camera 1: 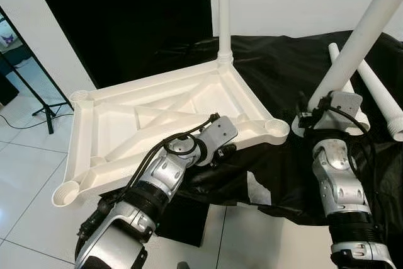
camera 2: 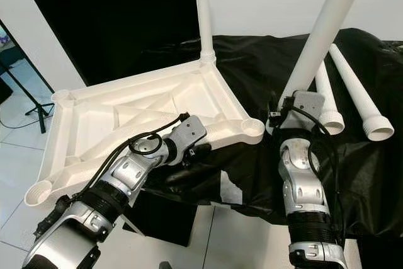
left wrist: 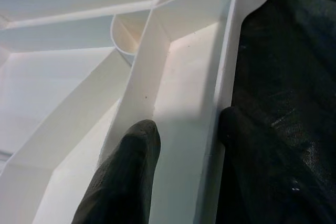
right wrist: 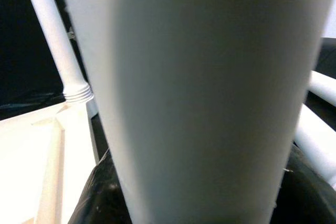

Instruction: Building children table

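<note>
With the left gripper (camera 1: 234,150) open astride the tabletop (camera 1: 126,118) rim, the right gripper (camera 1: 313,106) clamps a leg (camera 1: 365,29), next to seat into the near-right socket (camera 1: 275,126).

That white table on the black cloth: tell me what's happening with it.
The robot is assembling it. The white plastic tabletop lies upside down on the black cloth, with one white tubular leg already standing in its far corner socket. The left tool straddles the tabletop's near rim, one finger inside and one outside. The right tool holds a second white leg, tilted, just beside the empty near-right corner socket. Two spare white legs lie on the cloth.
</note>
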### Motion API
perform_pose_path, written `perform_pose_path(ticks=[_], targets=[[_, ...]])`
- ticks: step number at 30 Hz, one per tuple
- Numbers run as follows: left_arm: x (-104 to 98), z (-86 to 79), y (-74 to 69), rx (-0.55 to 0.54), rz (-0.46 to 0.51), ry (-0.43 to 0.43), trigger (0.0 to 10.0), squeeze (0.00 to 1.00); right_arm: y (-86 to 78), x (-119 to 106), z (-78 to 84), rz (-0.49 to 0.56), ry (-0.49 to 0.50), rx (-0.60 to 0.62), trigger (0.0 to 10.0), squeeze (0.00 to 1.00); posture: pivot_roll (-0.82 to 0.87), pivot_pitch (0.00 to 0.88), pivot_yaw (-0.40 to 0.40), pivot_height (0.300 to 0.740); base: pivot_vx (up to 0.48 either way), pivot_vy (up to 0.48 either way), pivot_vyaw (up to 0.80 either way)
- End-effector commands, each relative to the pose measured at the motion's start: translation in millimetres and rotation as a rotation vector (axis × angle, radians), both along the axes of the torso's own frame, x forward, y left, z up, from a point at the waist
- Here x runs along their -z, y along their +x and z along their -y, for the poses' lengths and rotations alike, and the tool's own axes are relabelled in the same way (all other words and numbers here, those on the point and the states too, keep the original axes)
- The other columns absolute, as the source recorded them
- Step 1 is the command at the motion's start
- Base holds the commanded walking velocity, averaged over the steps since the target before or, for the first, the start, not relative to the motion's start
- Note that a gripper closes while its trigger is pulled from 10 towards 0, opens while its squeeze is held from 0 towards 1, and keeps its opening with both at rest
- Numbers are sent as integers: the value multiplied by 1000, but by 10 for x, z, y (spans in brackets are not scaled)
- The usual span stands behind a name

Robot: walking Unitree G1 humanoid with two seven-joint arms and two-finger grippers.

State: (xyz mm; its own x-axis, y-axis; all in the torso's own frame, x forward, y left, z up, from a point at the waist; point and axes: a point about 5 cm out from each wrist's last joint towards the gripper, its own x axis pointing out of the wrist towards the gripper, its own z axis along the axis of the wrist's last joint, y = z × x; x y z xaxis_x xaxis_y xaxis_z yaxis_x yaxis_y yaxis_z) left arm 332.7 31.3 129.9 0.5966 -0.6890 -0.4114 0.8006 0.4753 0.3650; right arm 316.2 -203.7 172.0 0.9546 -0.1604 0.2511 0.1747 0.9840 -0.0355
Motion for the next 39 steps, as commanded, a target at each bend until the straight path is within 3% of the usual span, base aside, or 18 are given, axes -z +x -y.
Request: perform_pose_path(ticks=[1,6,7,9,10,14,19,20,22,24,26,29,30,39], targets=[[16,-23,22,17,2,42,10000,0,-6,-22,-26,6,-1,-7,10000,0,-45,0,110,740,0,0,0],[59,-38,48,61,-30,105,10000,0,10,-35,-39,2,-5,-16,10000,0,-38,0,104,740,0,0,0],[64,-46,54,67,-31,114,6235,0,14,-40,-40,1,-6,-17,10000,0,-38,0,104,740,0,0,0],[65,-52,64,69,-30,119,6235,0,15,-45,-40,1,-6,-18,10000,0,-40,0,105,740,0,0,0],[64,-60,71,71,-36,119,314,0,15,-49,-38,1,-6,-17,10000,0,-41,0,107,740,0,0,0],[64,-70,77,89,-49,121,0,0,15,-54,-33,-1,-7,-16,10000,0,-42,0,107,740,0,0,0],[77,-73,-5,213,-95,126,0,0,3,-55,-28,-1,-7,-19,10000,0,-41,0,112,740,0,0,0],[83,-70,-52,264,-113,127,1412,0,0,-53,-35,-1,-6,-25,10000,0,-41,0,114,740,0,0,0],[85,-66,-131,344,-137,125,1882,0,-1,-51,-53,-2,-7,-36,10000,0,-41,0,114,740,0,0,0],[85,-66,-131,344,-137,125,1882,0,-1,-51,-53,-2,-7,-36,10000,0,-41,0,114,740,0,0,0],[72,-71,-245,447,-149,126,4588,0,-2,-50,-94,-4,-11,-65,10000,0,-41,0,114,740,0,0,0],[58,-94,-356,539,-156,131,5294,0,-3,-47,-136,-8,-19,-97,10000,0,-38,0,112,740,0,0,0],[56,-113,-411,585,-154,144,9843,0,-1,-41,-161,-13,-22,-117,10000,0,-37,0,111,740,0,0,0],[62,-117,-474,644,-127,178,10000,0,7,-22,-203,-24,-26,-146,10000,0,-30,0,107,740,0,0,0]])
